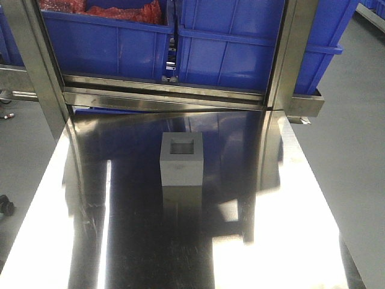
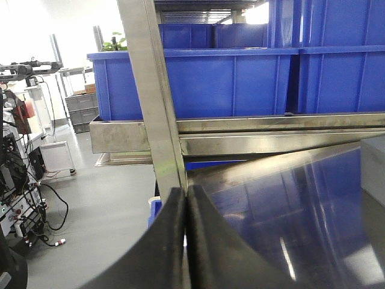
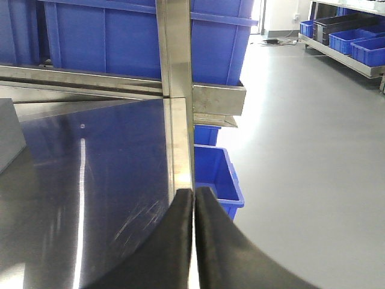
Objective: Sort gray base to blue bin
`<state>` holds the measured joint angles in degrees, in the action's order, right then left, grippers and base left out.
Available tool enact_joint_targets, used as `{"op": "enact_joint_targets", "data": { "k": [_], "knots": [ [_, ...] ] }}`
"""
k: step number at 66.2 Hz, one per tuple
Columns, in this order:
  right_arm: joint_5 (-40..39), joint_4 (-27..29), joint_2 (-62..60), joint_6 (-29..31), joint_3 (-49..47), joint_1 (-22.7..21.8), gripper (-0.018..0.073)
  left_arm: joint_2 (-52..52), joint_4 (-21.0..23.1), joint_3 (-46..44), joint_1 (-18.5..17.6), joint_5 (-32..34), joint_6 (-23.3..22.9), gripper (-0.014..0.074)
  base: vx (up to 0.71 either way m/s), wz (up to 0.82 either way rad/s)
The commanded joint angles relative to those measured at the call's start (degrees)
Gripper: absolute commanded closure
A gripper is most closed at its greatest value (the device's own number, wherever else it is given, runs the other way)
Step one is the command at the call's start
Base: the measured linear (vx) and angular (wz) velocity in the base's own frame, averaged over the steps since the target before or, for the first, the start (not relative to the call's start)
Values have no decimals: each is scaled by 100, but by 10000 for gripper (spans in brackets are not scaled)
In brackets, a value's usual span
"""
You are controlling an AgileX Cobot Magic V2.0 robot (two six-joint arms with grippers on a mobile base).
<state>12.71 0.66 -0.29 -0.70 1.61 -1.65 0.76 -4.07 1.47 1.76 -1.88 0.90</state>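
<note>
Since left gripper [image 2: 186,241] and right gripper [image 3: 194,241] sit pressed together, approaching unopened could shove gray base [image 1: 181,159] across slick table [image 1: 289,229], away from blue bin [image 1: 240,60] at 1 o'clock.

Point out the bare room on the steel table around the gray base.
Bare steel table left of the gray base to the table's edge, likewise right, and the whole near stretch in front. Crowded only behind: shelf rail and blue bins close in.

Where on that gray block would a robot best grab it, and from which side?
Probably from above, closing on two opposite flat sides of the gray base. It stands upright on the table, opening facing up, nothing crowding it.
</note>
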Motion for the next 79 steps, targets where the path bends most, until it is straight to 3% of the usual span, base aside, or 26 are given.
{"op": "enact_joint_targets", "data": {
  "k": [1,7,26,37,48,57,74,79],
  "knots": [
    [-412,-26,103,70,10,-15,564,70,17,-215,13,386,-191,603,0,0],
    [-412,-26,103,70,10,-15,564,18,17,-550,13,52,-497,603,0,0],
    [-412,-26,103,70,10,-15,564,-1453,12,-2597,13,-1750,-459,603,0,0],
    [-412,-26,103,70,10,-15,564,-2296,12,-3310,13,-1943,-459,603,0,0],
    [-412,-26,103,70,10,-15,564,-2473,17,-3371,13,-1922,-469,584,0,0],
    [-412,-26,103,70,10,-15,564,-2454,17,-3371,13,-1948,-481,446,0,0],
    [-412,-26,103,70,10,-15,564,-2454,18,-3371,13,-1954,-481,-81,0,0],
    [-412,-26,103,70,10,-15,564,-2454,13,-3371,13,-1954,-481,-138,0,0]
  ]
}}
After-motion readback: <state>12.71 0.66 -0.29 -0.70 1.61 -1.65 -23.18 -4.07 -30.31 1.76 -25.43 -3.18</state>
